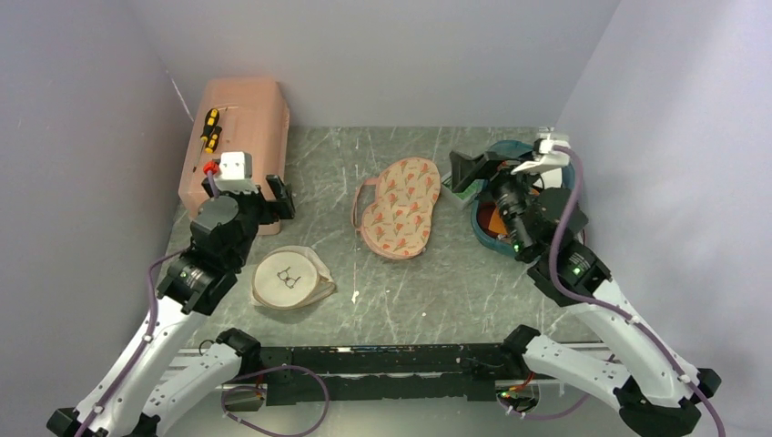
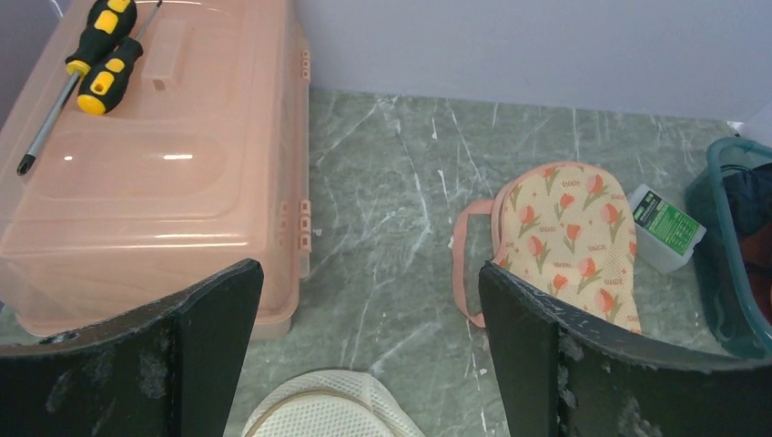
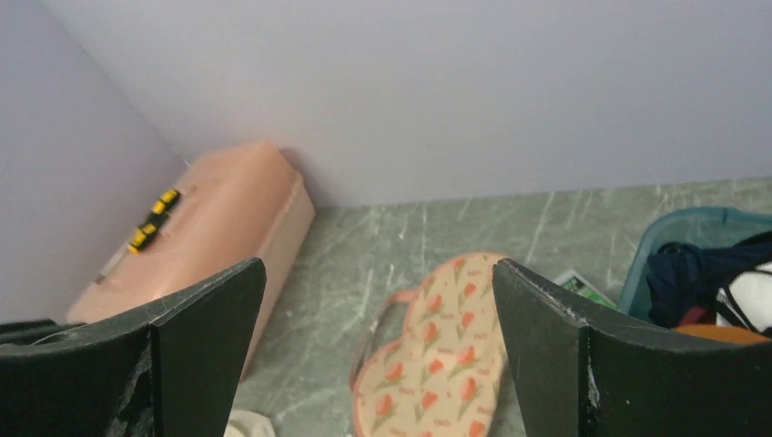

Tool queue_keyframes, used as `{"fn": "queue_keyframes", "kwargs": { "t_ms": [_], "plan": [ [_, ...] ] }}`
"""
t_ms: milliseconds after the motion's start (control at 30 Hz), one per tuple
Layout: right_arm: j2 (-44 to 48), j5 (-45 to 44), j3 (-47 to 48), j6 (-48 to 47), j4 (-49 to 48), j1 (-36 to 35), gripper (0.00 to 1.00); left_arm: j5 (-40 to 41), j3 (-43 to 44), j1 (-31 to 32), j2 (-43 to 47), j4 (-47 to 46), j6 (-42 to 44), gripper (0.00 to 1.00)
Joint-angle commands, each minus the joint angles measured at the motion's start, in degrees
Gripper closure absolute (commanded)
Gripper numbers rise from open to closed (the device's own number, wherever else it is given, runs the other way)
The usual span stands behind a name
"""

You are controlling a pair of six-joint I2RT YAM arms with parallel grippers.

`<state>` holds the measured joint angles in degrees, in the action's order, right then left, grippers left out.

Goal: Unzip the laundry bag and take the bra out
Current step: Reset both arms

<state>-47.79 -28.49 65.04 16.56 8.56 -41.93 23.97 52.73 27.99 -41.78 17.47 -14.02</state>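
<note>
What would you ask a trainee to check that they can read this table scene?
1. True or false: the left fingers stand open, holding nothing.
2. What lies on top of the pink box? A) scissors B) two screwdrivers C) a spoon
3. Fill in: the white laundry bag lies nearest the ____ arm.

Key: 1 true; 2 B; 3 left.

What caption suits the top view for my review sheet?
Open left gripper near the untouched laundry bag; open right gripper by the teal basket.
</note>
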Motion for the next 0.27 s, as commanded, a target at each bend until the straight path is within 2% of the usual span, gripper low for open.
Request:
{"fn": "queue_keyframes", "kwargs": {
  "t_ms": [0,167,233],
  "plan": [
    [-0.7,-0.8,-4.7,-0.7,0.6,0.1,0.0,-1.9,0.7,-0.1,0.0,-0.9,0.7,0.06],
    [3.4,-3.6,-11.6,-0.6,-2.1,0.0,0.0,-2.8,-0.2,0.0,0.5,-1.8,0.7,0.06],
    [5.1,-7.3,-13.7,-0.2,-3.7,0.0,0.0,-2.9,-0.3,0.1,0.4,-1.9,0.9,0.06]
  ]
}}
